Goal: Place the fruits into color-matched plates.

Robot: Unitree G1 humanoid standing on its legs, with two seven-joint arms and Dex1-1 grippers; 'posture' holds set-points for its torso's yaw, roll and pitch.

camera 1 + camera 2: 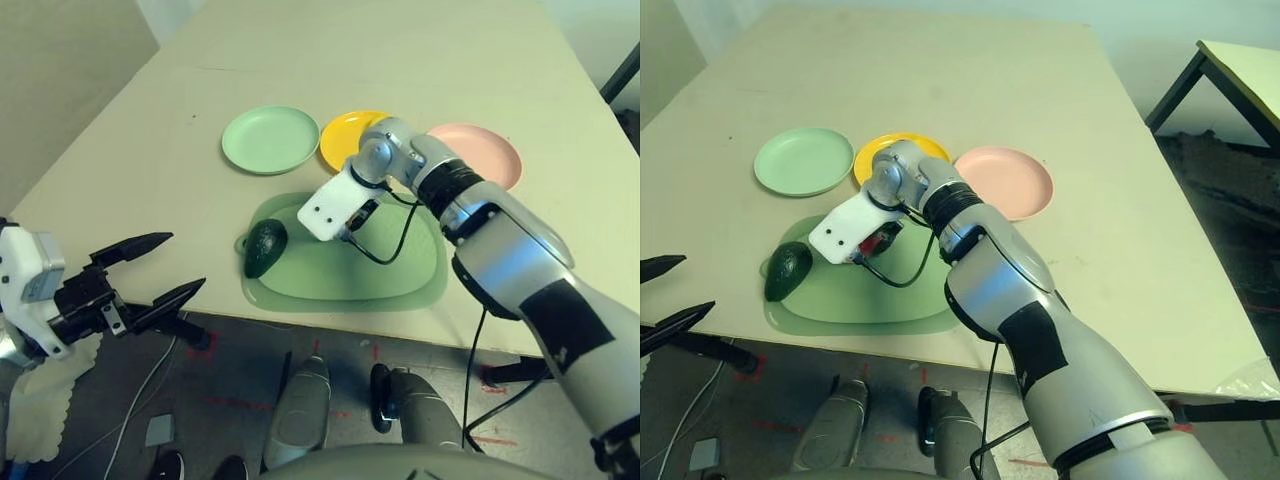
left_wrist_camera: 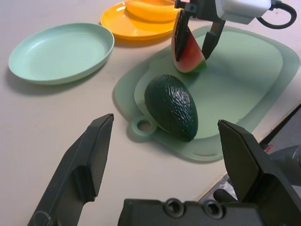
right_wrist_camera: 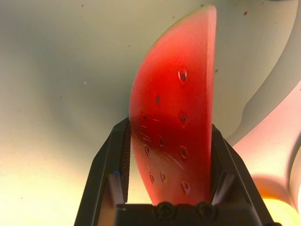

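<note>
Left eye view: the right gripper (image 1: 352,222) reaches down over the green mat (image 1: 400,275), the avocado (image 1: 264,247) on the mat's near-left edge. Left wrist view: the left gripper (image 2: 167,155) gapes empty, idle; the banana (image 2: 149,8) lies on the yellow plate (image 2: 123,23) beyond the mat. Right wrist view: fingers pinch the watermelon wedge (image 3: 176,127), likely for lifting toward the pink plate (image 1: 490,150).

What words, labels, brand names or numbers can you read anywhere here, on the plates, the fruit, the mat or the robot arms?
None: nothing readable shows.
The mint green plate, yellow plate and pink plate are plain.
The avocado, watermelon wedge and green mat bear no print.
The right gripper, closed on the wedge, and the open left gripper show no marking.
</note>
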